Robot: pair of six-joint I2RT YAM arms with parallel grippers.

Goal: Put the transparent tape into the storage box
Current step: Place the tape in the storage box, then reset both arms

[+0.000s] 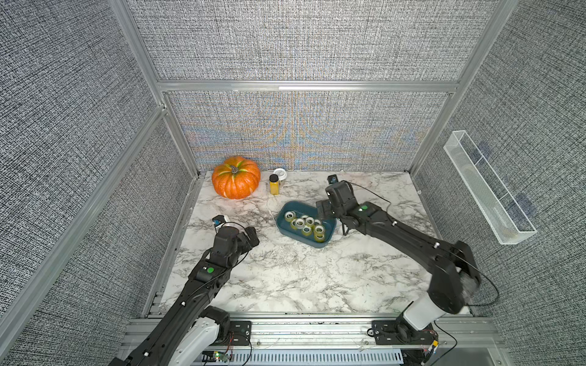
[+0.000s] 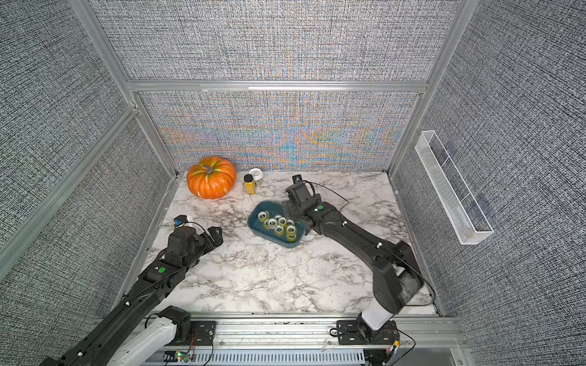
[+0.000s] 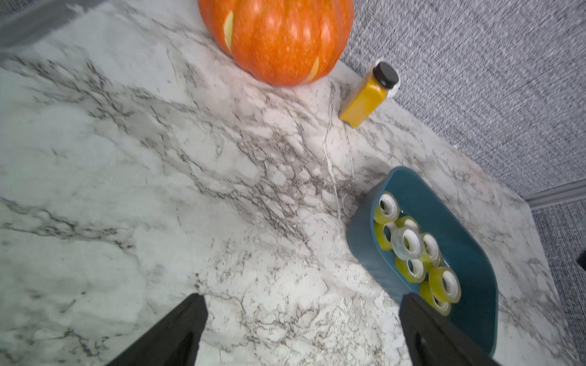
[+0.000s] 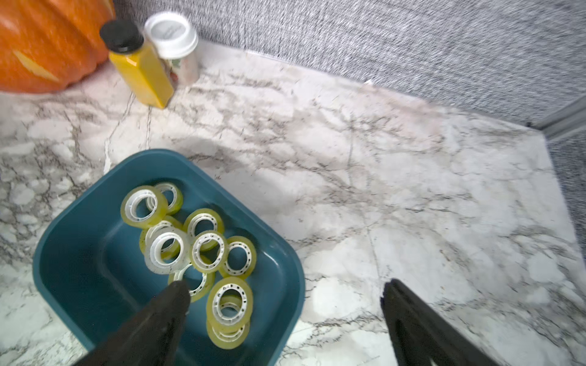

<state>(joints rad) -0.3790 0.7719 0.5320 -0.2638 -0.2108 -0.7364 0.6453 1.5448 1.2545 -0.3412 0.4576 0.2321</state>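
On the table (image 1: 285, 279), which has a white marble pattern with grey veins, stands one box (image 1: 282, 221). It is a shallow tub of smooth dark teal plastic, rectangular with rounded corners. All the tape rolls (image 4: 209, 250) that can be seen are inside it. I count about ten, but some lie on top of others, so the number is not sure. They are small rings of glossy yellowish transparent tape around white plastic cores with little holes. One roll (image 4: 165, 250) looks paler, nearly colourless. Most lie flat in a loose heap, and two at the near end are stacked. The right hand (image 4: 285, 285) hangs over the box's edge with its two black fingers spread wide and nothing between them. In the right wrist view one finger (image 4: 171, 301) is above the rolls, and the other is above the bare table beside the box. The left hand (image 3: 302, 298) is well apart from the box, over bare marble, also spread and holding nothing. At the back wall there is one orange ribbed pumpkin (image 1: 236, 182) with pale stripes and a dark stem. Just beside it stands one square bottle (image 1: 274, 185) of yellow content with a round black cap, and touching it from behind is one cup (image 4: 172, 35) with a white lid. One long tray (image 1: 488, 190) of white mesh, divided inside, hangs on the woven grey wall on the right.
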